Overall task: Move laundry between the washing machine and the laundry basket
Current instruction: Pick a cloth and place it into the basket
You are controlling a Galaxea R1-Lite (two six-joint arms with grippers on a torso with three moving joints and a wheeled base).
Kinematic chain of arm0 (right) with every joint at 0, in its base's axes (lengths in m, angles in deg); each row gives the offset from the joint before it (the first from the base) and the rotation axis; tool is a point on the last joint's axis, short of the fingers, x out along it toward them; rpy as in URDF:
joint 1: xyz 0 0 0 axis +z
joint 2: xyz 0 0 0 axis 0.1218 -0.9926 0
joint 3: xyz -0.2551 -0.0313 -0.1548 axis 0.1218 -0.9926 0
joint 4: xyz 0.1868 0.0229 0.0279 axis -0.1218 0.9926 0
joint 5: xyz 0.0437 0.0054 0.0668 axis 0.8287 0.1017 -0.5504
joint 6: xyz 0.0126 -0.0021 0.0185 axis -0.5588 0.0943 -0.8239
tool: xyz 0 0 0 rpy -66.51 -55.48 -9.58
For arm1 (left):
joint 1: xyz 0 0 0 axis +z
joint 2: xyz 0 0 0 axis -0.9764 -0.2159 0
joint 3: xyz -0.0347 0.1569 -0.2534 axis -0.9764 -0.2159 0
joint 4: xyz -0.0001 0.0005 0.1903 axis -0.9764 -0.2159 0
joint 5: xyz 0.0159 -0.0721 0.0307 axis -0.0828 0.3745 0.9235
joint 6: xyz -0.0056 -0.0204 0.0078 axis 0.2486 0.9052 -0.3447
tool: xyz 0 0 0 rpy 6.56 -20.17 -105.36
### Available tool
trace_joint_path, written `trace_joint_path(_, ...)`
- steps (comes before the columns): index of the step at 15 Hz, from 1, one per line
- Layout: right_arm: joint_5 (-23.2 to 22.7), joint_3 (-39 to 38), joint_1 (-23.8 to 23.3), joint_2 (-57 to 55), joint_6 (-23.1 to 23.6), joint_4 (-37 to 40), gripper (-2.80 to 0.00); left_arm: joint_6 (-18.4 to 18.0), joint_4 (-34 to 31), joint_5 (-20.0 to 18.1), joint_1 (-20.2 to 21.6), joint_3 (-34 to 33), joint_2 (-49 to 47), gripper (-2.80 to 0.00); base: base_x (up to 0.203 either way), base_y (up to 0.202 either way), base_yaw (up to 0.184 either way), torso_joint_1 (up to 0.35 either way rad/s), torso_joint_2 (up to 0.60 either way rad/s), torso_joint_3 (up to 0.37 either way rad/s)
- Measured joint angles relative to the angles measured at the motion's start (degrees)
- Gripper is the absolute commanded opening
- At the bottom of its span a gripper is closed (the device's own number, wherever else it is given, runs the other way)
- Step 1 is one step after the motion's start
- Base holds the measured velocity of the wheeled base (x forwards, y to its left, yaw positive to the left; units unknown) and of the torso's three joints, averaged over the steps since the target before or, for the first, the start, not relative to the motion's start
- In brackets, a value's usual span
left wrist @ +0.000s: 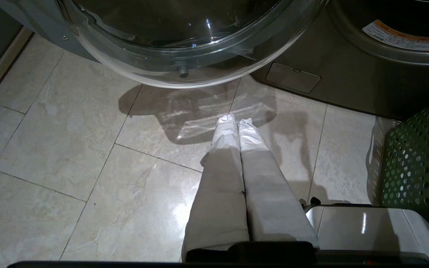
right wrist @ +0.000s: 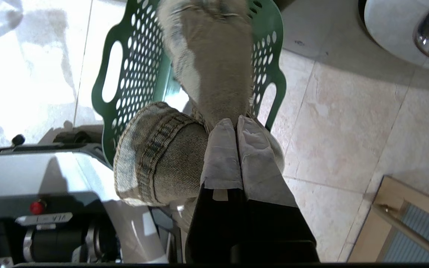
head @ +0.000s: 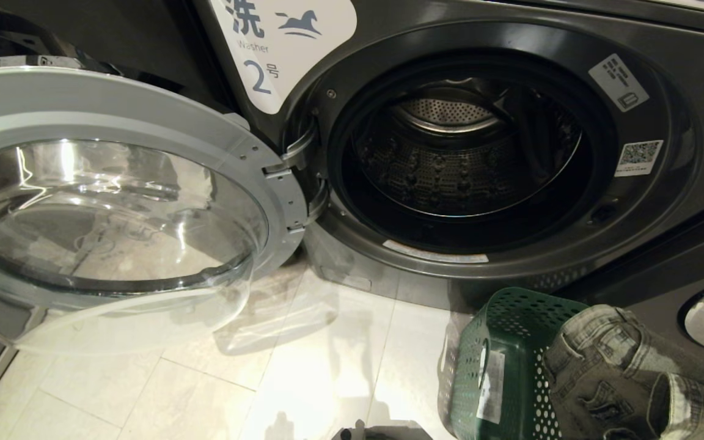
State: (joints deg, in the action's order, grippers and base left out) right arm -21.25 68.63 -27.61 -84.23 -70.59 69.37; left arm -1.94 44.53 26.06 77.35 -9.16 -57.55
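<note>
Right gripper [right wrist: 237, 124] pinched tight on grey-green denim garment [right wrist: 214, 74], hanging over narrow green perforated plastic basket [head: 498, 342] at 5 o'clock of dark grey front-load washer [head: 663, 244], door [head: 113, 201] swung open at 9 o'clock. Left gripper [left wrist: 237, 123] closed, empty, above floor tiles [left wrist: 69, 149].

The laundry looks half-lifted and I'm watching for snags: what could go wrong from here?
1. The right pincer pinches only an edge of the laundry, so it may slip free.
2. A trailing part could catch on the laundry basket rim and tip it.
3. Hanging cloth may miss the laundry basket opening.
</note>
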Motion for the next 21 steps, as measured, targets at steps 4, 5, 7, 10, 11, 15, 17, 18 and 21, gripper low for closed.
trace_joint_path(4, -4.2, -4.7, 1.7, -4.8, 0.1, -12.0, -2.8, 0.0, 0.0, 0.0, 0.0, 0.0, 0.0, -2.8, 0.0, 0.0, 0.0, 0.0, 0.0, 0.0)
trace_joint_path(5, -4.5, -5.3, 2.6, -5.5, 0.1, -13.2, -2.8, 0.0, 0.0, 0.0, 0.0, 0.0, 0.0, -2.8, 0.0, 0.0, 0.0, 0.0, 0.0, 0.0)
trace_joint_path(7, -4.8, -5.8, 3.8, -6.4, 0.1, -13.7, -2.8, 0.0, 0.0, 0.0, 0.0, 0.0, 0.0, -2.8, 0.0, 0.0, 0.0, 0.0, 0.0, 0.0)
trace_joint_path(10, -4.9, -6.2, 4.5, -7.4, 0.1, -14.9, -2.8, 0.0, 0.0, 0.0, 0.0, 0.0, 0.0, -2.8, 0.0, 0.0, 0.0, 0.0, 0.0, 0.0)
trace_joint_path(11, -4.9, -6.4, 4.5, -7.6, 0.1, -15.2, -2.8, 0.0, 0.0, 0.0, 0.0, 0.0, 0.0, -2.8, 0.0, 0.0, 0.0, 0.0, 0.0, 0.0)
trace_joint_path(15, -4.9, -7.2, 4.5, -7.9, 0.1, -16.3, -2.8, 0.0, 0.0, 0.0, 0.0, 0.0, 0.0, -2.8, 0.0, 0.0, 0.0, 0.0, 0.0, 0.0)
trace_joint_path(17, -4.9, -7.3, 4.5, -8.0, 0.2, -16.3, -2.8, 0.0, 0.0, 0.0, 0.0, 0.0, 0.0, -2.8, 0.0, 0.0, 0.0, 0.0, 0.0, 0.0)
trace_joint_path(18, -4.9, -7.3, 4.5, -8.2, 0.2, -16.4, -2.8, 0.0, 0.0, 0.0, 0.0, 0.0, 0.0, -2.8, 0.0, 0.0, 0.0, 0.0, 0.0, 0.0)
trace_joint_path(21, -4.9, -7.7, 4.5, -8.5, 0.2, -16.3, -2.8, 0.0, 0.0, 0.0, 0.0, 0.0, 0.0, -2.8, 0.0, 0.0, 0.0, 0.0, 0.0, 0.0)
